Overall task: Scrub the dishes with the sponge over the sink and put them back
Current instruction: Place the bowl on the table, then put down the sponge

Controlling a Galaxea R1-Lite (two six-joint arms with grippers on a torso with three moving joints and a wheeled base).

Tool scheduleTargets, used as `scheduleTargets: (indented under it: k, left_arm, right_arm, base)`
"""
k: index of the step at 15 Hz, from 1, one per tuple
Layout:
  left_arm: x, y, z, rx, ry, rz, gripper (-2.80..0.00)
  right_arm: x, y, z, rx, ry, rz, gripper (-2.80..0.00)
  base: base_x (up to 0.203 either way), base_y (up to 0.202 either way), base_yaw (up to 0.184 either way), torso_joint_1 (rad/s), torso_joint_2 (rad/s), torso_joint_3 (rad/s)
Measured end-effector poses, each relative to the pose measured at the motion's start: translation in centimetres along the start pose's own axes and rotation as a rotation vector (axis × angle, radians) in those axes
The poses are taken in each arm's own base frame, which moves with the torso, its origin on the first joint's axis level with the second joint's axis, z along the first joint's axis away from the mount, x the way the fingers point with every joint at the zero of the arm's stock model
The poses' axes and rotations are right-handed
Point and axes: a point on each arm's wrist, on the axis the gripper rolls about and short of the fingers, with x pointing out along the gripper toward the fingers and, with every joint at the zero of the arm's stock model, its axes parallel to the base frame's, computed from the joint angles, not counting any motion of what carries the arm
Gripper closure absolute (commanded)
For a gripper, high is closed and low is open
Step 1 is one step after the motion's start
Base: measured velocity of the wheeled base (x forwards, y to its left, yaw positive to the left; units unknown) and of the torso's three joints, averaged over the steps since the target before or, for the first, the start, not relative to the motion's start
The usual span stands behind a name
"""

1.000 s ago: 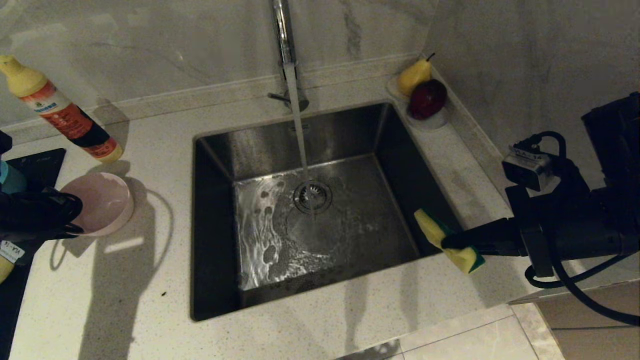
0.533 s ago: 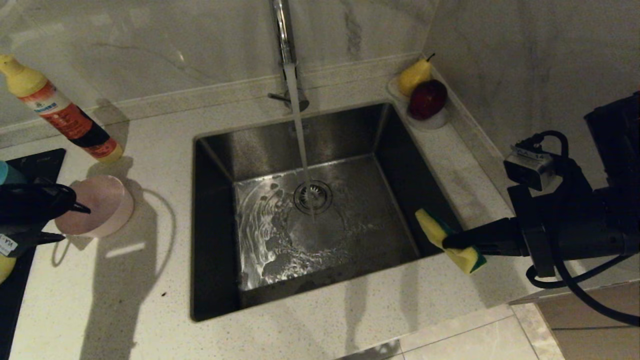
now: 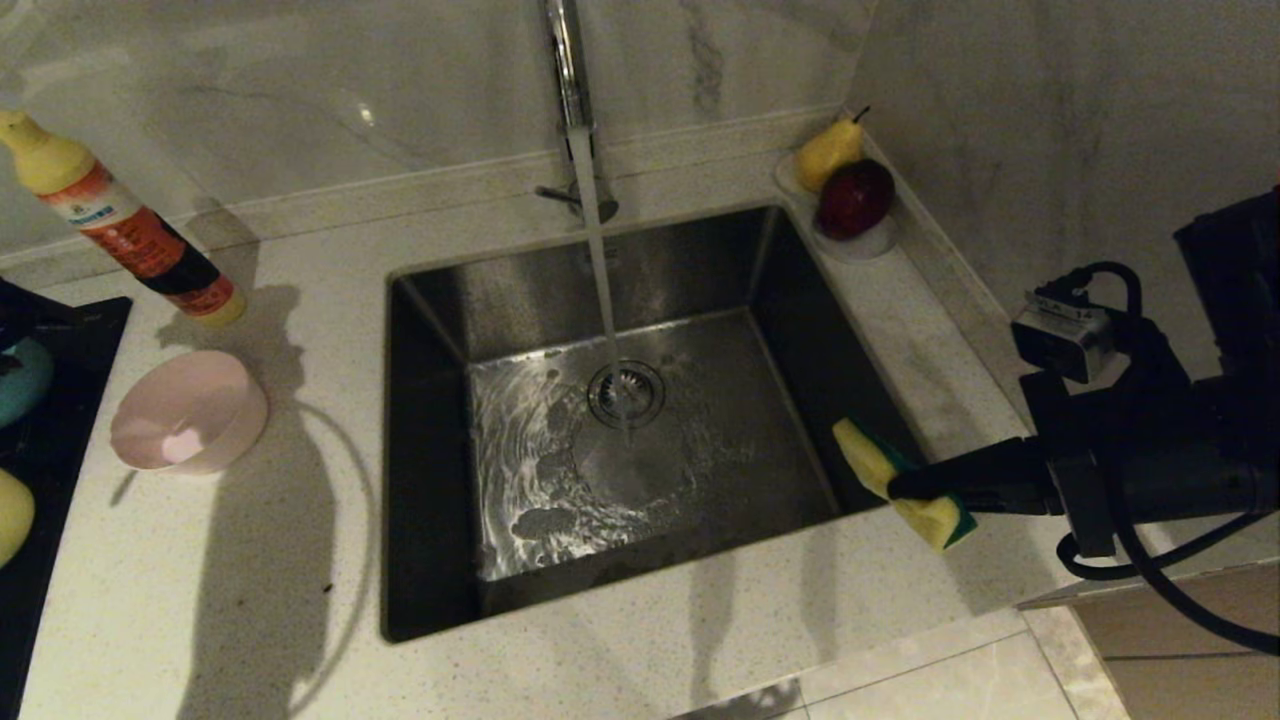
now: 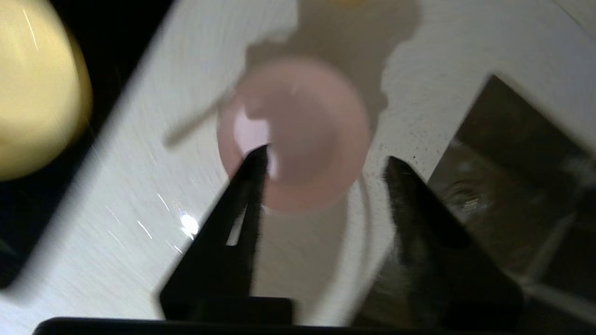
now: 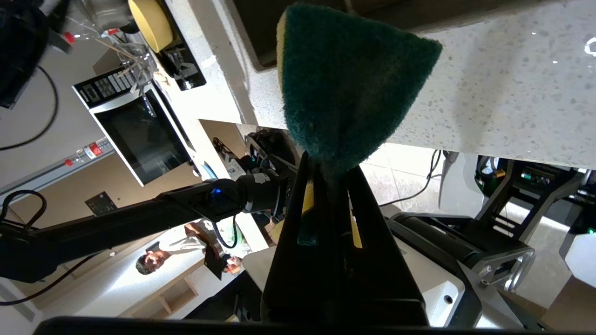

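The pink bowl [image 3: 188, 410] stands upright on the pale counter left of the sink [image 3: 430, 330]. At the left edge, on the black hob, a light blue bowl [image 3: 22, 380] and a yellow bowl [image 3: 12, 515] show in part. In the left wrist view my left gripper [image 4: 326, 163] is open and empty, hanging short of the pink bowl [image 4: 298, 135], with the yellow bowl [image 4: 37, 93] to one side. My right gripper [image 3: 905, 485] is shut on the sponge [image 3: 935, 520] at the sink's right rim. The sponge's green face [image 5: 349, 83] sticks out past that gripper [image 5: 328, 170].
Water runs from the chrome tap [image 3: 565, 60] onto the drain strainer [image 3: 626, 392]. A detergent bottle [image 3: 130, 235] leans at the back left. A pear [image 3: 828, 150] and a red apple [image 3: 855, 197] sit on a white dish [image 3: 868, 247] at the sink's back right corner.
My left gripper opened, let go of the pink bowl and drew back out of the head view to the left. The bowl stays on the counter. The right arm kept still.
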Motion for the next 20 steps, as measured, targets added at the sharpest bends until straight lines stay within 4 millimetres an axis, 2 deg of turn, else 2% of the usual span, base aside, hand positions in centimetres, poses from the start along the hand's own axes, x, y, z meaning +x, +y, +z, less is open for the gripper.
scheduleTargets:
  k: [3,6,9,11,13,16,18,20]
  left_arm:
    - [0.0,-0.9,1.1,0.236,-0.167,-0.076,0.0]
    - [0.1,-3.6,0.9,0.477,-0.338,-0.213,0.0]
    - [-1.7,-6.1,-1.7,0.603,-0.377,-0.345,0.0]
    - [-4.3,-6.2,-3.1,0.635,-0.398,-0.391,0.0]
    - [-8.0,-5.0,-4.3,0.641,-0.447,-0.43,0.0]
    - [-13.7,-1.6,-7.2,0.644,-0.502,-0.508,0.0]
    - [-16.6,1.0,-9.8,0.656,-0.506,-0.572,0.0]
    - [-18.5,3.7,-12.7,0.669,-0.506,-0.63,0.0]
  right_arm:
    - [-0.3,0.1,-0.2,0.001,-0.002,0.002,0.0]
    - [-0.4,0.0,-0.5,0.003,-0.001,0.001,0.0]
    - [-0.4,-0.3,-0.7,0.008,0.003,-0.003,0.0]
    - [-0.6,-0.1,-0.8,0.003,-0.002,0.001,0.0]
    - [-0.8,0.0,-0.8,0.001,-0.004,0.008,0.0]
    - [-1.0,0.1,-1.0,0.0,-0.007,0.01,0.0]
    - [-1.3,0.3,-1.1,-0.004,-0.013,0.014,0.0]
    - [-1.5,0.4,-1.2,-0.007,-0.018,0.016,0.0]
  base:
    - [0.0,0.0,0.0,0.0,0.0,0.0]
    - [0.0,0.0,0.0,0.0,0.0,0.0]
    - [0.0,0.0,0.0,0.0,0.0,0.0]
    - [0.0,0.0,0.0,0.0,0.0,0.0]
    - [0.0,0.0,0.0,0.0,0.0,0.0]
    - [0.0,0.0,0.0,0.0,0.0,0.0]
    - [0.0,0.0,0.0,0.0,0.0,0.0]
    - [0.0,0.0,0.0,0.0,0.0,0.0]
